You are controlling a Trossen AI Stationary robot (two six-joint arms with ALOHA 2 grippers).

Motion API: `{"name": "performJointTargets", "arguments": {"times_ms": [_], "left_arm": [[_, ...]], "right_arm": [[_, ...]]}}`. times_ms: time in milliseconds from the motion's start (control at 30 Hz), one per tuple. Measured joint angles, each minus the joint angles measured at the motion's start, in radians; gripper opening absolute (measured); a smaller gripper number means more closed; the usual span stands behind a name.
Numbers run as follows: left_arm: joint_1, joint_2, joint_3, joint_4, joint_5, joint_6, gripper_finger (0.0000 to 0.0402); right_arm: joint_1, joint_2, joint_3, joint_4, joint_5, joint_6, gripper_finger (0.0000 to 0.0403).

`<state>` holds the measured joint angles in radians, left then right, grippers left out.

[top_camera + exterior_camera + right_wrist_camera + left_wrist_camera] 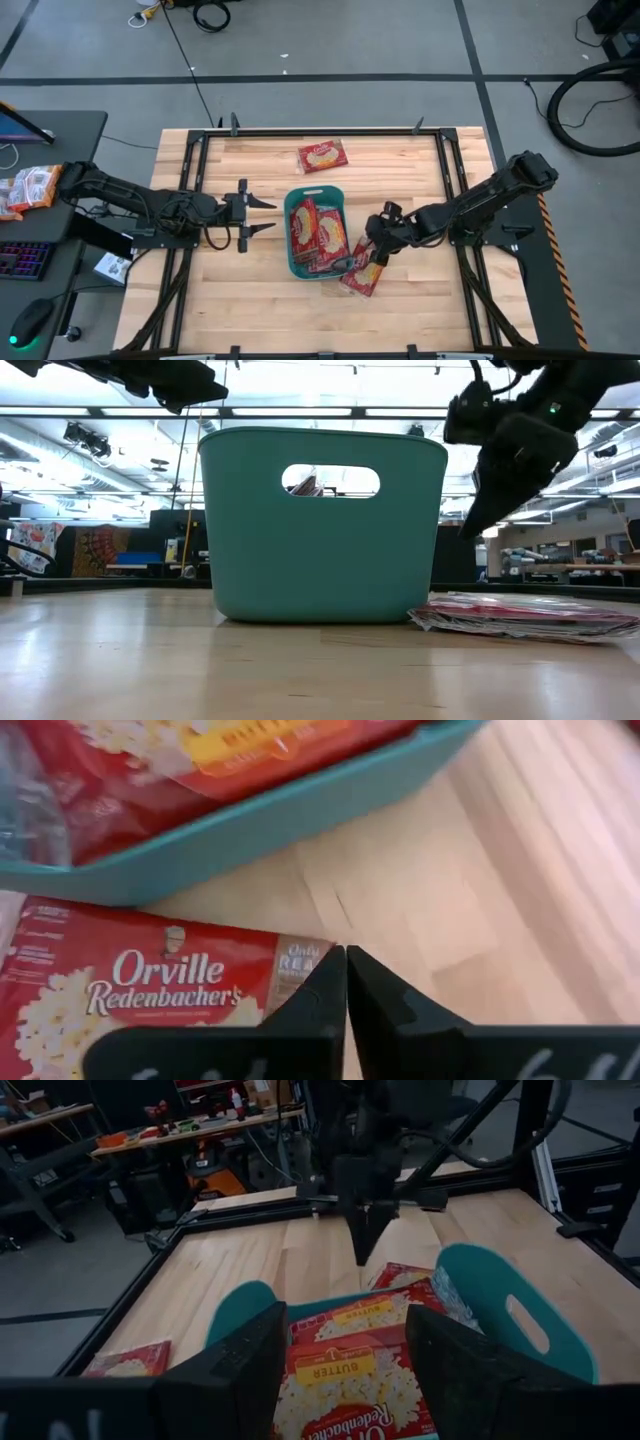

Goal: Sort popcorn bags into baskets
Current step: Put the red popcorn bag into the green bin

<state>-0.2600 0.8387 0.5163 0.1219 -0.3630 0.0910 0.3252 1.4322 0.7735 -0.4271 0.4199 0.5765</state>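
Observation:
The teal basket (290, 235) (320, 560) stands mid-table with several red popcorn bags (318, 230) (350, 1365) lying flat inside it. More red bags (362, 272) (530, 618) (150, 985) lie flat on the table against the basket's near-right corner. Another bag (322, 156) (130, 1360) lies alone toward the far edge. My right gripper (376, 252) (470, 525) (345, 960) is shut and hangs point-down a little above the bags beside the basket, touching nothing. My left gripper (273, 216) (345, 1370) is open and hovers just left of the basket, facing it.
A dark metal frame (450, 190) runs around the wooden table top. Bare wood lies on the near-left part (230, 300) and the far-right part (400, 170). A desk with a keyboard and more packets (30, 190) stands beyond the table's left edge.

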Motion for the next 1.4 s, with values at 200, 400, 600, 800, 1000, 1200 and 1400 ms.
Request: {"name": "performJointTargets", "arguments": {"times_ms": [200, 400, 600, 800, 1000, 1200, 1400], "left_arm": [[0.0, 0.0, 0.0, -0.001, 0.0, -0.001, 0.0208], [0.0, 0.0, 0.0, 0.0, 0.0, 0.0, 0.0208], [0.0, 0.0, 0.0, 0.0, 0.0, -0.001, 0.0208], [0.0, 0.0, 0.0, 0.0, 0.0, 0.0, 0.0208], [0.0, 0.0, 0.0, 0.0, 0.0, 0.0, 0.0208], [0.0, 0.0, 0.0, 0.0, 0.0, -0.001, 0.0208], [0.0, 0.0, 0.0, 0.0, 0.0, -0.001, 0.0208]], "right_arm": [[-0.012, 0.036, -0.047, 0.043, -0.111, 0.074, 0.0075], [0.04, 0.097, -0.047, 0.057, -0.134, 0.053, 0.0111], [0.058, 0.113, -0.034, 0.017, -0.191, 0.066, 0.0122], [0.212, 0.113, 0.013, 0.005, -0.104, -0.125, 0.0117], [0.329, 0.151, 0.014, 0.051, -0.073, -0.287, 0.0116], [0.364, 0.253, 0.03, 0.049, -0.009, -0.317, 0.0116], [0.37, 0.345, 0.093, 0.01, 0.087, -0.436, 0.0117]]}}
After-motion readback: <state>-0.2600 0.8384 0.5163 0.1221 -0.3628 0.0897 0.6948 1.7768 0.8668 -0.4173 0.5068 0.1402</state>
